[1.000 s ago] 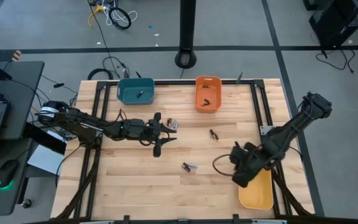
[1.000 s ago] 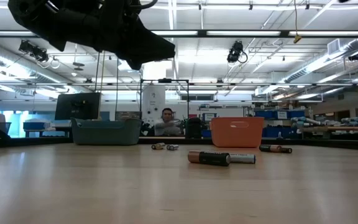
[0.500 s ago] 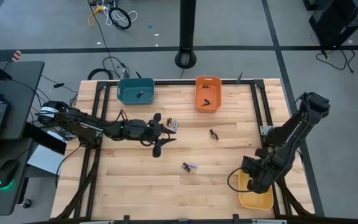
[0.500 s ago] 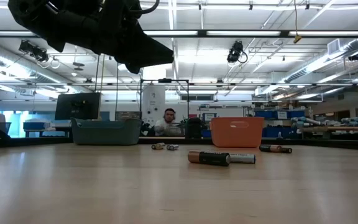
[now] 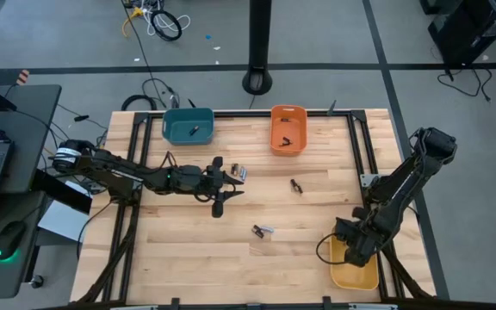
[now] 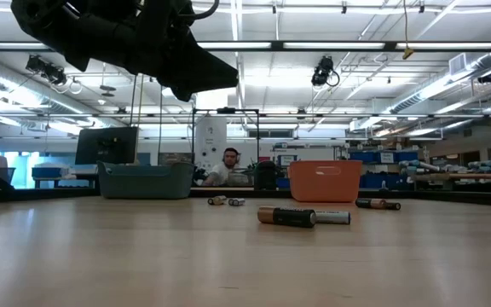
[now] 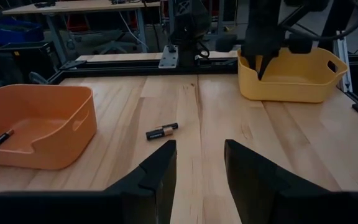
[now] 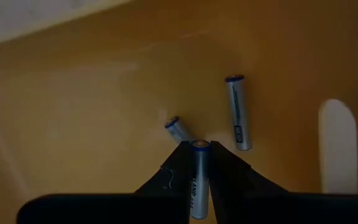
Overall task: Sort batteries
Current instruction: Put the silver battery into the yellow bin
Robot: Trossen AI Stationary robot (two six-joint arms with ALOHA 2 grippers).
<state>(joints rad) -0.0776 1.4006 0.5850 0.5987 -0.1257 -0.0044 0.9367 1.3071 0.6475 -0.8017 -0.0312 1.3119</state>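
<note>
Silvery cylindrical battery (image 8: 197, 180) pinched in right gripper (image 8: 197, 163) over smooth, probably plastic yellow bin (image 8: 92, 93).

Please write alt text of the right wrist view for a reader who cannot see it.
The right gripper holds a silvery battery between its jaws, above the inside of the yellow bin. Two more silvery batteries already lie on the bin's floor.

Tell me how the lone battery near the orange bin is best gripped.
Judging by its pose, take the battery across its middle from straight above. It lies flat on bare table, clear of the orange bin, so fingers can straddle its round sides; the ends give too little hold.
</note>
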